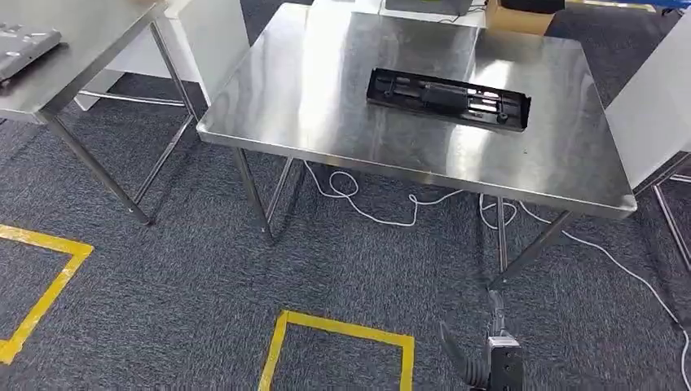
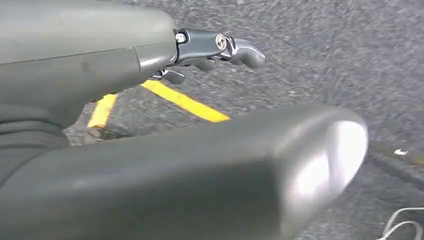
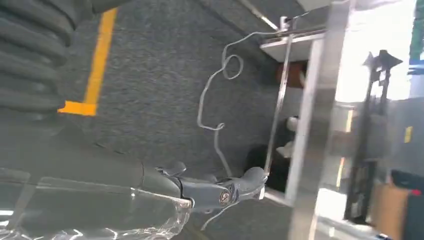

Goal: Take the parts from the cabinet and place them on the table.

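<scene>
A black part (image 1: 449, 98) lies on the steel table (image 1: 326, 122), toward one o'clock of its centre. Both hands hang empty with fingers apart — left (image 2: 220, 50), right (image 1: 489, 362) — and the white cable (image 1: 383, 208) under the table could snag a foot.

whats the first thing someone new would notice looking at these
The long black part lying flat on the steel table, toward its far right side, draws the eye first. Next come the yellow tape squares on the grey carpet in front of the table and the white cable looping on the floor beneath it. The right hand hangs low near the table's front right leg.
</scene>
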Robot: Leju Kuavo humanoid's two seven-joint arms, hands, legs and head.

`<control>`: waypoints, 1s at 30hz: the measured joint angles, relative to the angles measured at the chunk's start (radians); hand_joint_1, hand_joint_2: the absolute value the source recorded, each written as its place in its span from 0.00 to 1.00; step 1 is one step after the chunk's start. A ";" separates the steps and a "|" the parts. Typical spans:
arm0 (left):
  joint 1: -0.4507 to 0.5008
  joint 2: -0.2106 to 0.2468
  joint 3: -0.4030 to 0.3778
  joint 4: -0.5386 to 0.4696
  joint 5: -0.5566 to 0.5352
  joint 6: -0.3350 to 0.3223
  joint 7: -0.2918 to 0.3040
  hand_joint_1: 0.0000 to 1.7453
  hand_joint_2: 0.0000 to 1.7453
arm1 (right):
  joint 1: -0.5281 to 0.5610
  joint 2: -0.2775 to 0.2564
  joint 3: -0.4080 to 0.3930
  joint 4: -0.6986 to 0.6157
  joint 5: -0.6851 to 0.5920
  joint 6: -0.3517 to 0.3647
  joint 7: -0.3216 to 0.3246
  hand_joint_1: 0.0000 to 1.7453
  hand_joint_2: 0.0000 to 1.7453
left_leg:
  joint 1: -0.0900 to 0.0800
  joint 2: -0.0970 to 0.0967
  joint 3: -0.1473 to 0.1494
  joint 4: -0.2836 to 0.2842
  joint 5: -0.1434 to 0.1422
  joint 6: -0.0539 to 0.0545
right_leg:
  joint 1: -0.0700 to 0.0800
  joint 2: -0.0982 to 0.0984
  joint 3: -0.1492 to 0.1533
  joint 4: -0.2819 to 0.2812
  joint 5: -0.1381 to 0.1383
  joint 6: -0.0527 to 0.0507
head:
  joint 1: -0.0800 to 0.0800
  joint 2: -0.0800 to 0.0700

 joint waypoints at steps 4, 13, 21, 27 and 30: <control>-0.004 0.000 0.008 0.006 -0.017 -0.003 0.000 0.00 0.00 | -0.013 -0.002 -0.007 0.013 -0.010 0.000 0.001 0.00 0.00 | -0.009 0.001 -0.044 0.019 0.041 -0.019 | 0.012 0.005 0.228 -0.335 -0.013 -0.014 | 0.007 0.000; -0.025 0.002 0.013 0.013 -0.061 -0.003 -0.001 0.00 0.00 | -0.005 -0.003 -0.027 0.041 -0.015 -0.003 0.005 0.00 0.00 | 0.008 -0.007 -0.129 0.348 -0.188 -0.052 | 0.000 -0.006 0.138 -0.321 0.054 -0.072 | 0.006 0.000; -0.049 0.000 0.016 0.014 -0.078 0.000 0.002 0.00 0.00 | 0.006 -0.003 -0.051 0.042 -0.008 -0.010 0.017 0.00 0.00 | 0.001 -0.017 0.099 0.048 -0.102 -0.027 | 0.005 -0.007 0.054 -0.281 0.104 -0.025 | 0.003 0.000; -0.065 -0.003 0.018 0.016 -0.084 0.004 0.008 0.00 0.00 | 0.005 -0.003 -0.068 0.042 0.004 -0.009 0.030 0.00 0.00 | -0.001 -0.009 0.032 0.018 -0.047 0.009 | 0.009 0.000 -0.041 -0.042 -0.077 -0.042 | 0.013 0.000; -0.070 -0.007 0.021 0.018 -0.084 0.007 0.013 0.00 0.00 | -0.002 -0.003 -0.074 0.042 0.011 -0.009 0.035 0.00 0.00 | -0.010 -0.006 -0.013 0.019 -0.011 0.009 | 0.010 0.000 -0.011 0.014 -0.039 -0.013 | 0.014 0.000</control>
